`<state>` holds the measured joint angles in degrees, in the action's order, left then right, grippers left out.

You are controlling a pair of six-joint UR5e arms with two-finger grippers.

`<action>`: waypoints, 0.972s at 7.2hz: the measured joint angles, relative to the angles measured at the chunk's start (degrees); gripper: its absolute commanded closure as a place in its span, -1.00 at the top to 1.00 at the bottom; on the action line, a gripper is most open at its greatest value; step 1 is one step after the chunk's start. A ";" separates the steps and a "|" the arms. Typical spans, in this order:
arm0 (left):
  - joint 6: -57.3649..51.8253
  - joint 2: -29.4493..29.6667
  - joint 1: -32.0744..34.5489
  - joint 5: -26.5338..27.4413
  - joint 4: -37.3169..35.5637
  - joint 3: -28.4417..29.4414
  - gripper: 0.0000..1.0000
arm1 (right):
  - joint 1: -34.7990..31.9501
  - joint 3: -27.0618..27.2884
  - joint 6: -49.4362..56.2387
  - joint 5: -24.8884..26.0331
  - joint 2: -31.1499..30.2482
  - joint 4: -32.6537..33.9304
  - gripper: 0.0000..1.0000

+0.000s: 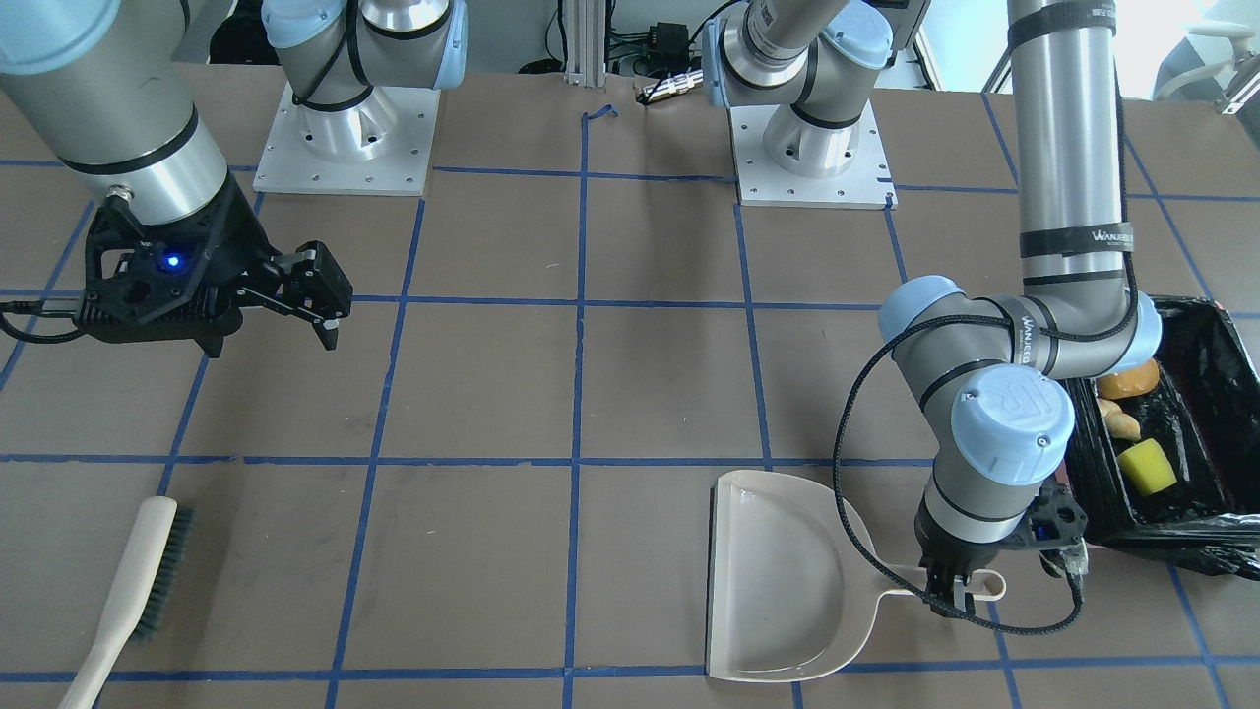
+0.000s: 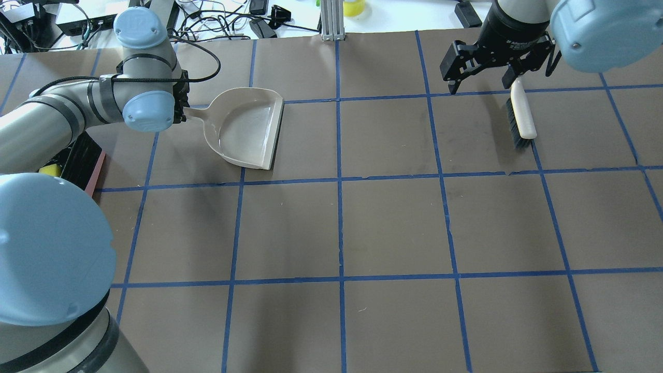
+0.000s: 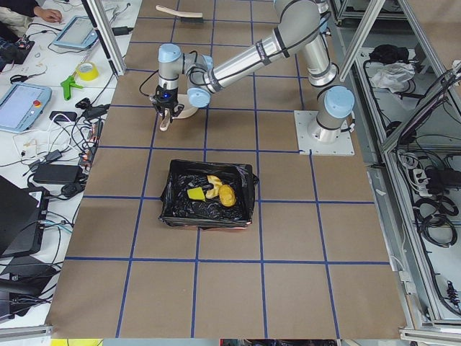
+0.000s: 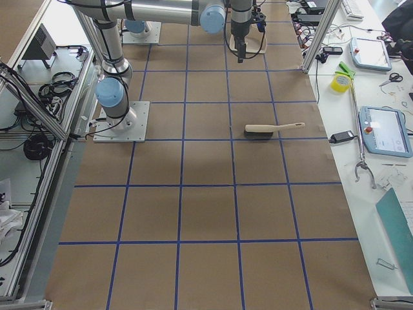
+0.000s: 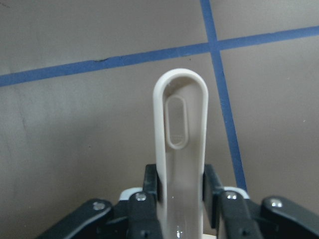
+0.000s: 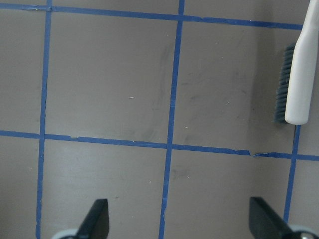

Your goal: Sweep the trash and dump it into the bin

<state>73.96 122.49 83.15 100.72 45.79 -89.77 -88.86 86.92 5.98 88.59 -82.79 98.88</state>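
The trash lies inside the bin, a pink box lined with a black bag: a golden-brown lump, a cream slice and a yellow sponge wedge. All of it also shows in the bin in the left side view. My left gripper is shut on the handle of the beige dustpan, which rests flat on the table beside the bin. The wrist view shows the handle clamped between the fingers. My right gripper hangs open above the table with nothing in it.
A cream-handled brush lies on the table below and beyond the right gripper, also seen as the brush. Blue tape lines grid the brown table. Cables and devices lie along the far edge.
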 measured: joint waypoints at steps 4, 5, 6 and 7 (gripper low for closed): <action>0.38 -0.31 0.00 0.42 0.09 -0.27 -0.04 | 0.00 0.00 0.00 0.00 -0.08 -0.16 1.00; 0.44 -0.50 0.00 0.50 0.26 -0.35 0.16 | 0.00 0.00 0.00 0.00 -0.08 -0.17 1.00; 0.47 -0.90 0.01 0.57 0.39 -0.41 0.18 | 0.00 0.00 -0.05 0.00 -0.09 -0.17 1.00; 0.46 -1.42 0.05 0.60 0.50 -0.45 0.20 | 0.00 0.00 -0.18 0.00 -0.09 -0.20 1.00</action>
<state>74.42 121.07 83.19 101.32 46.29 -90.22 -88.86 86.92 5.79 88.59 -82.88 98.68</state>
